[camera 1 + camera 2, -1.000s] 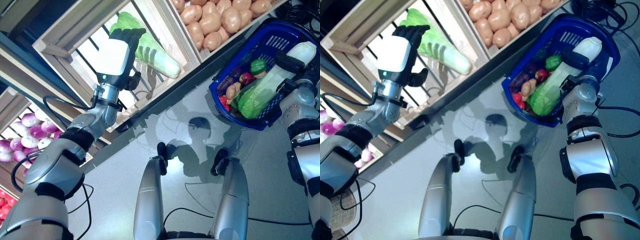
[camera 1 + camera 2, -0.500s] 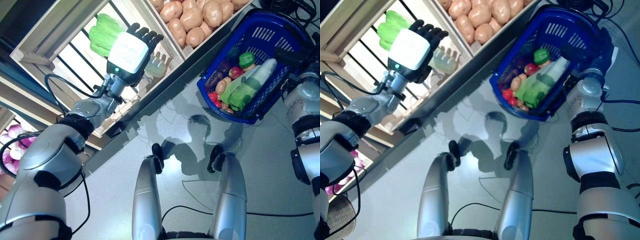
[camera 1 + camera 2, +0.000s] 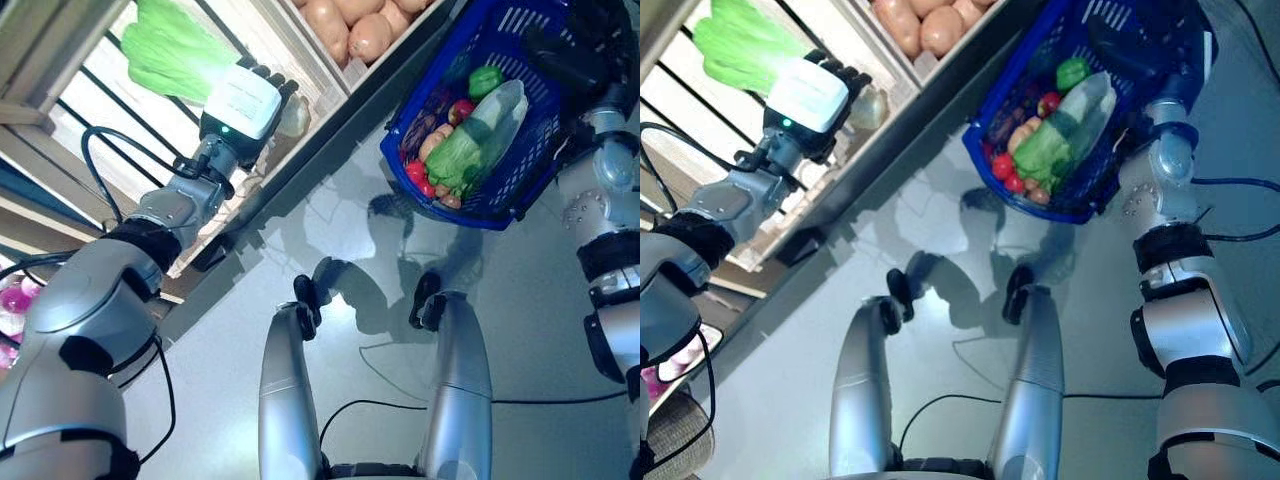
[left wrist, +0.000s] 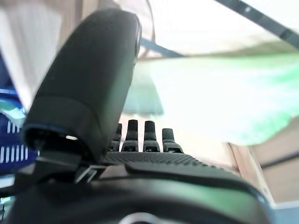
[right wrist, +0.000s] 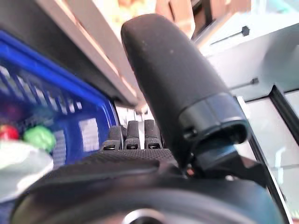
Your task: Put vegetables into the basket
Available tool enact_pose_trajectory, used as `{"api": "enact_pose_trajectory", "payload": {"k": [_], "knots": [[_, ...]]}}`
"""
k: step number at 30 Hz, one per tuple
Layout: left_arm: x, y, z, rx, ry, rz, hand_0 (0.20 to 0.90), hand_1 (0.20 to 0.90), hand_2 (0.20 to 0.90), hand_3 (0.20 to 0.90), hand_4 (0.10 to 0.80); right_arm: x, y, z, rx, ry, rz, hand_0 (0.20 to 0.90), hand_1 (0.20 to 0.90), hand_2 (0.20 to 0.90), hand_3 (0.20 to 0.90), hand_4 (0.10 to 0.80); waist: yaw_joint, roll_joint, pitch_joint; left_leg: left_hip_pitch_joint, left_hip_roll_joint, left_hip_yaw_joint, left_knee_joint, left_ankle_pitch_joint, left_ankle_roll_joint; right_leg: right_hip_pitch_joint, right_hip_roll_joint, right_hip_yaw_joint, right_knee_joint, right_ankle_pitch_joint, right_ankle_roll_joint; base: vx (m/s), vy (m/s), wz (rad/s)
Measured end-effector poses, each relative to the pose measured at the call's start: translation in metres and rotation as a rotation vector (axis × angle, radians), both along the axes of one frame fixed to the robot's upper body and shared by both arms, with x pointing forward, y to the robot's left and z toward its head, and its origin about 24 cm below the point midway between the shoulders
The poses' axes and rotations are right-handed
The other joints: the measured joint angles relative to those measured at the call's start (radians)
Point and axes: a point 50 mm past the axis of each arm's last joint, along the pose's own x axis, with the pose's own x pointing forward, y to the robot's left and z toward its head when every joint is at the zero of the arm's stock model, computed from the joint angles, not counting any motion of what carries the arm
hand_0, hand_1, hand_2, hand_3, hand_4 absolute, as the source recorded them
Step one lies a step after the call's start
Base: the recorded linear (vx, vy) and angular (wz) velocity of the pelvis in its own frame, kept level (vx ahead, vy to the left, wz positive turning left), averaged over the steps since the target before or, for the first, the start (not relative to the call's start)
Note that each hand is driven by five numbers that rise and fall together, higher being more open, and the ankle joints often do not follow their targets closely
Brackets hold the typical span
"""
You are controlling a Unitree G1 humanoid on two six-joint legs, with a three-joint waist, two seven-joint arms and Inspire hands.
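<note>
Reaching step. Left hand [image 3: 243,103] in the crate [image 3: 75,60], fingers straight, touching the cabbage [image 3: 180,55], nothing gripped. Next: curl round it, lift, carry over. Farther right, basket [image 3: 540,95] already holding vegetables; right hand [image 3: 590,40] at its rim, fingers open.

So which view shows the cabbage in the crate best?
The left eye view: the cabbage shows sharp, leaves and base, its middle hidden by the left hand. The right eye view crops its top. The left wrist view gives a green blur; the right wrist view, nothing of that cabbage.

silver-grey arms with black joint bands, dark left hand [image 3: 247,100] with white back, green light
</note>
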Motion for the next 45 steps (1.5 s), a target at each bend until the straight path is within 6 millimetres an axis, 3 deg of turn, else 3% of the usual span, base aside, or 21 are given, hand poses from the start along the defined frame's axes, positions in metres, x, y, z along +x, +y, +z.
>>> {"api": "enact_pose_trajectory", "payload": {"k": [7, 13, 20, 21, 22, 28, 31, 34, 38, 43, 45], "knots": [[0.0, 0.0, 0.033, -0.016, -0.1, 0.039, 0.9, 0.9, 0.9, 0.9, 0.8, -0.004, 0.004, -0.016, -0.007, 0.019, 0.036, 0.9, 0.9, 0.9, 0.9, 0.8, -0.004, -0.044, -0.001, -0.113, 0.001, -0.013, 0.064, -0.012, 0.014, -0.104, -0.006, 0.013, 0.046, 0.001, 0.001, -0.038, 0.008, 0.0], [-0.002, 0.002, 0.063, -0.036, -0.194, 0.07, 0.9, 0.9, 0.9, 0.9, 0.8, -0.004, 0.005, -0.014, -0.006, 0.004, 0.037, 0.9, 0.9, 0.9, 0.9, 0.8, -0.022, -0.051, -0.001, -0.194, 0.0, -0.018, 0.101, -0.021, 0.023, -0.175, -0.01, 0.017, 0.064, 0.005, 0.006, -0.042, -0.019, 0.0], [-0.006, -0.014, 0.095, -0.029, -0.262, 0.018, 0.9, 0.9, 0.9, 0.9, 0.8, -0.007, 0.003, 0.0, 0.02, -0.05, 0.039, 0.9, 0.9, 0.9, 0.9, 0.8, 0.009, -0.052, -0.002, -0.29, 0.0, -0.025, 0.142, -0.029, 0.026, -0.276, -0.013, 0.031, 0.099, 0.008, 0.0, -0.04, -0.007, -0.02], [-0.007, -0.015, 0.099, -0.033, -0.272, 0.013, 0.564, 0.564, 0.564, 0.564, 0.576, -0.007, 0.003, 0.003, 0.021, -0.064, 0.04, 0.9, 0.9, 0.9, 0.9, 0.8, 0.009, -0.052, -0.002, -0.303, -0.003, -0.025, 0.143, -0.03, 0.025, -0.29, -0.017, 0.031, 0.098, 0.009, 0.001, -0.035, 0.004, 0.01], [-0.007, -0.016, 0.103, -0.046, -0.277, 0.011, 0.3, 0.3, 0.3, 0.3, 0.4, -0.008, 0.004, 0.006, 0.023, -0.076, 0.041, 0.9, 0.9, 0.9, 0.9, 0.8, 0.008, -0.053, -0.002, -0.315, -0.008, -0.027, 0.144, -0.03, 0.025, -0.303, -0.021, 0.031, 0.096, 0.01, 0.003, 0.0, 0.0, 0.0], [-0.009, -0.006, 0.111, -0.158, -0.286, 0.041, 0.3, 0.3, 0.3, 0.3, 0.4, -0.008, 0.004, 0.008, 0.034, -0.084, 0.045, 0.9, 0.9, 0.9, 0.9, 0.8, 0.001, -0.061, -0.003, -0.32, -0.03, -0.033, 0.108, -0.031, 0.032, -0.303, -0.024, 0.019, 0.031, 0.022, 0.025, -0.019, -0.003, -0.12], [-0.007, 0.001, 0.107, -0.155, -0.261, 0.079, 0.3, 0.3, 0.3, 0.3, 0.4, -0.007, 0.007, 0.006, 0.039, -0.08, 0.055, 0.9, 0.9, 0.9, 0.9, 0.8, -0.02, -0.07, -0.003, -0.292, -0.031, -0.027, 0.101, -0.025, 0.041, -0.273, -0.03, 0.015, 0.026, 0.023, 0.024, 0.005, -0.004, 0.01], [-0.002, 0.014, 0.084, -0.139, -0.185, 0.14, 0.3, 0.3, 0.3, 0.3, 0.4, -0.004, 0.013, -0.002, 0.053, -0.062, 0.07, 0.9, 0.9, 0.9, 0.9, 0.8, -0.04, -0.081, -0.002, -0.213, -0.025, -0.017, 0.105, -0.018, 0.044, -0.192, -0.034, 0.016, 0.026, 0.053, 0.015, 0.016, 0.007, 0.04], [0.0, 0.03, 0.063, -0.144, -0.128, 0.203, 0.3, 0.3, 0.3, 0.3, 0.4, -0.006, 0.013, 0.002, 0.086, -0.096, 0.083, 0.9, 0.9, 0.9, 0.9, 0.8, -0.045, -0.096, -0.001, -0.103, -0.009, 0.003, 0.104, -0.052, 0.03, -0.091, -0.03, 0.01, 0.028, 0.031, 0.015, 0.047, 0.027, -0.09], [0.0, 0.041, 0.03, -0.234, -0.033, 0.187, 0.3, 0.3, 0.3, 0.3, 0.4, -0.006, 0.012, -0.024, 0.11, -0.039, 0.081, 0.9, 0.9, 0.9, 0.9, 0.8, -0.046, -0.102, -0.001, 0.088, 0.007, 0.038, 0.076, -0.062, 0.045, 0.087, -0.032, 0.013, 0.034, 0.026, 0.004, 0.073, 0.025, 0.05], [-0.003, 0.047, 0.021, -0.356, -0.018, 0.143, 0.3, 0.3, 0.3, 0.3, 0.4, -0.008, 0.011, -0.035, 0.115, -0.019, 0.088, 0.9, 0.9, 0.9, 0.9, 0.8, -0.041, -0.102, -0.002, 0.194, 0.012, 0.06, 0.02, -0.076, 0.029, 0.179, -0.028, 0.009, 0.003, 0.016, -0.009, 0.12, -0.02, 0.06]]}}
